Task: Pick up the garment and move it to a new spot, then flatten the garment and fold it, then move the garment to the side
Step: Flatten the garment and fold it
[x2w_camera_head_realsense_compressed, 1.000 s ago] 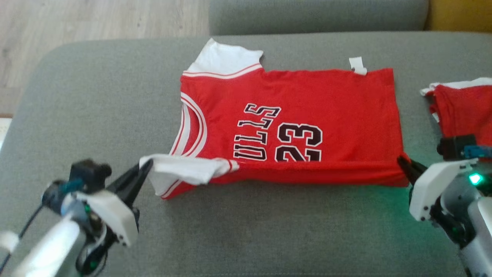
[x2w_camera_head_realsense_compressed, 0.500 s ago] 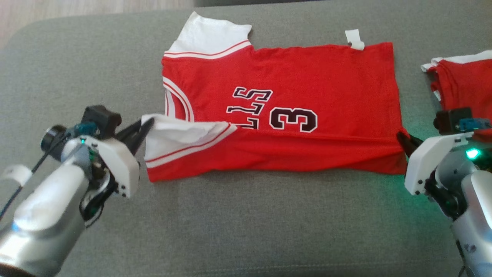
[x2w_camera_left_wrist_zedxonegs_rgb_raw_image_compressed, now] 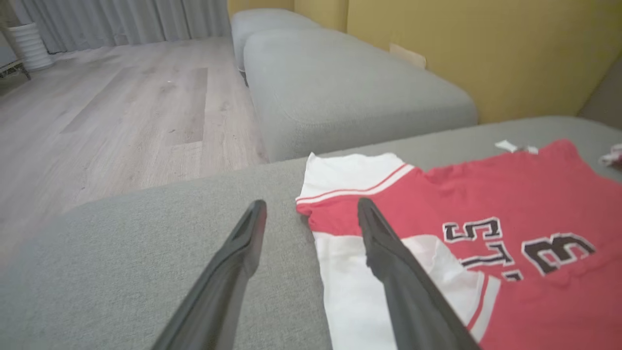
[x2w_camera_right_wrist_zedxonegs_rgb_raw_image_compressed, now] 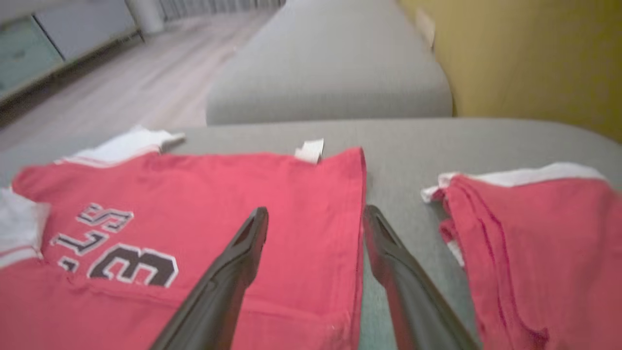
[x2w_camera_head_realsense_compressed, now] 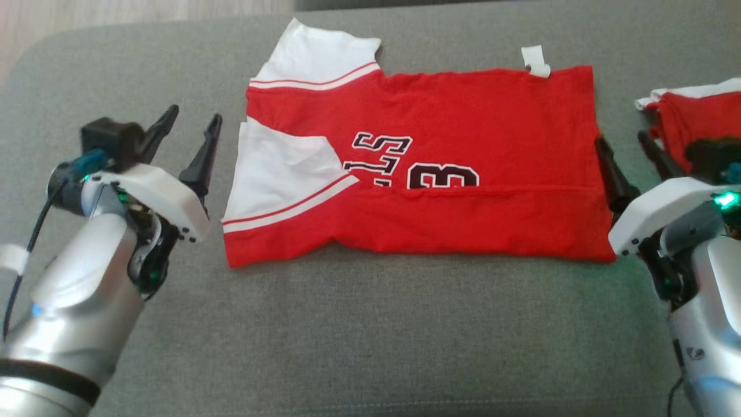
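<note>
Item 1. Garment point(x2w_camera_head_realsense_compressed: 440, 145): a red jersey with white sleeves, white trim and black lettering. It lay flat on the grey cushion point(x2w_camera_head_realsense_compressed: 370, 336), at centre of the head view and reaching toward 12 o'clock. Its 6 o'clock long edge was folded up over the body and covered the lower part of the lettering and the numeral. A white sleeve sat on top at the 9 o'clock end. A small white label point(x2w_camera_head_realsense_compressed: 535, 61) stuck out at the 1 o'clock corner.

Item 2. Left gripper point(x2w_camera_head_realsense_compressed: 194, 113): it was at 9 o'clock of the garment, just beside the white sleeve. Its fingers were spread wide with nothing between them.

Item 3. Right gripper point(x2w_camera_head_realsense_compressed: 620, 136): it was at 3 o'clock of the garment, at the hem. Its fingers were spread wide and empty. In the right wrist view one finger was over the red cloth and the other over the bare cushion. Contact could not be told.

Item 4. Second garment point(x2w_camera_head_realsense_compressed: 703, 116): red and white, folded. It lay farther out at 3 o'clock, apart from the first.

Item 5. Surroundings: a second grey cushion point(x2w_camera_left_wrist_zedxonegs_rgb_raw_image_compressed: 350, 87) at 12 o'clock, wood floor point(x2w_camera_left_wrist_zedxonegs_rgb_raw_image_compressed: 121, 107) at 10 o'clock, yellow wall point(x2w_camera_left_wrist_zedxonegs_rgb_raw_image_compressed: 486, 48) at 2 o'clock.
</note>
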